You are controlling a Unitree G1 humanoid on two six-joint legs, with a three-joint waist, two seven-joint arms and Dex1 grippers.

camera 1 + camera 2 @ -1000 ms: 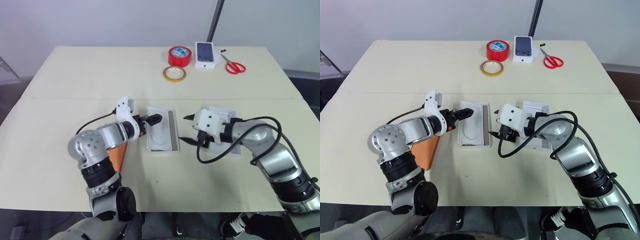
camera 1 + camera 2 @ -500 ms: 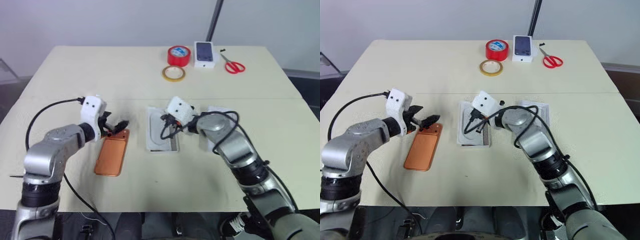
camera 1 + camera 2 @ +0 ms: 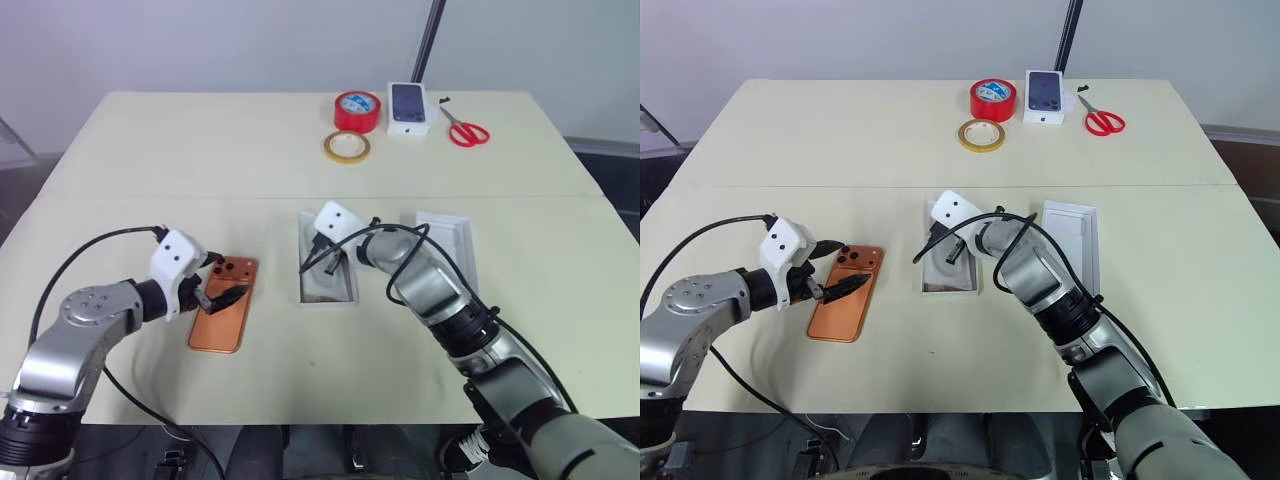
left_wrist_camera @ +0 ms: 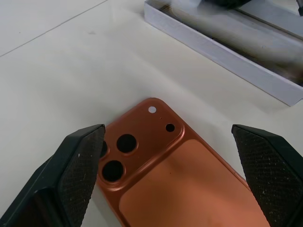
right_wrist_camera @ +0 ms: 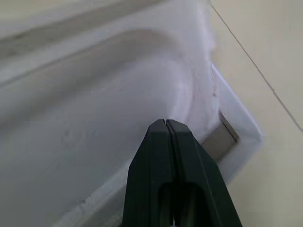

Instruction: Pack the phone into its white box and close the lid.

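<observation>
Directly ahead of the left gripper [image 4: 165, 175], between its two widely parted black fingers, lies the flat orange-copper phone [image 3: 222, 306], camera cluster up, flat on the beige table [image 3: 200, 150]; neither finger touches it. To this gripper's right stands the shallow white rectangular box [image 3: 327, 270], with a thin white insert [image 5: 94, 142] with an oval recess lying in it. The right gripper [image 3: 952, 254] has its fingers pressed together, empty, the tips down inside the box on the insert. Beyond the right gripper, further right, lies the plain white rectangular lid [image 3: 447, 246], inside up, apart from the box.

Step in hand, as judged: the right gripper presses the insert into place in the box, while the left waits at the phone. The phone is not yet packed and the lid is off. Next move: go on pressing the insert down along the box with the right gripper, the left staying where it is. The thin phone lying flat offers little edge for grip, so a slip is possible. The insert stays in the box.
</observation>
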